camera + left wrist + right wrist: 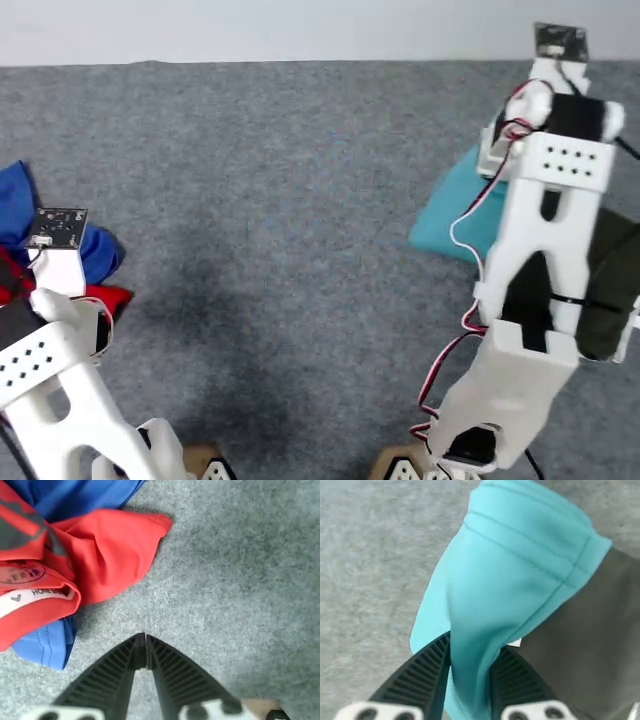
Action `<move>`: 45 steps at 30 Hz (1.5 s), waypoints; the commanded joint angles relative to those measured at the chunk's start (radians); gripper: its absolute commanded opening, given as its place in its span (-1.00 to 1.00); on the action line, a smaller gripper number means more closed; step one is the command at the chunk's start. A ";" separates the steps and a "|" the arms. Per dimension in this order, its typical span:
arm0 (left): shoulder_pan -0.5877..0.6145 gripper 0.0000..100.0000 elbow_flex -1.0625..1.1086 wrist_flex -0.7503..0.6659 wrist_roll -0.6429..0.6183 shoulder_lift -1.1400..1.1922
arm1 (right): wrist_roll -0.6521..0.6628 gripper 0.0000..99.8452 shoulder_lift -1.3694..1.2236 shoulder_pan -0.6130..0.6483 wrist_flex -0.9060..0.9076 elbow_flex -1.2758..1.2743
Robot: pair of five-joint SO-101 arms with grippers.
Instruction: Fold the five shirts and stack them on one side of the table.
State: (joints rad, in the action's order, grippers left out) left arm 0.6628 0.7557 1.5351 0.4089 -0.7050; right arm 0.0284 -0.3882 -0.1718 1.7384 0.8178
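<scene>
A turquoise shirt (452,212) lies at the table's right side, partly over a dark olive shirt (608,290). My right gripper (470,652) is shut on a fold of the turquoise shirt (515,580), with the dark shirt (590,630) beside it. At the left edge, a red shirt (100,555) and a blue shirt (75,495) lie crumpled in a heap. My left gripper (145,647) is shut and holds nothing, just over the grey table surface beside the red shirt. In the high view the red shirt (108,297) and blue shirt (100,250) peek from behind the left arm.
Grey felt-like table cover (280,220) spans the middle between the two arms. A pale wall strip (300,25) runs along the far edge. The right arm's white body (540,260) hides part of the shirts under it.
</scene>
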 commanded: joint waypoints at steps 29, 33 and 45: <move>-0.006 -0.99 -0.015 -0.017 0.009 -0.021 | 0.361 -0.98 -0.182 -0.527 0.008 0.005; -0.006 -0.99 -0.015 -0.017 0.009 -0.021 | 0.358 -0.83 -0.206 -0.547 0.033 0.008; -0.006 -0.99 -0.013 -0.017 0.009 -0.020 | 0.155 -0.43 -0.070 -0.371 0.044 0.106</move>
State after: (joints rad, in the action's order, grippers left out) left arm 0.6628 0.7557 1.5336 0.4089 -0.7050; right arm 0.2079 -0.5401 -0.6229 1.7538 0.8623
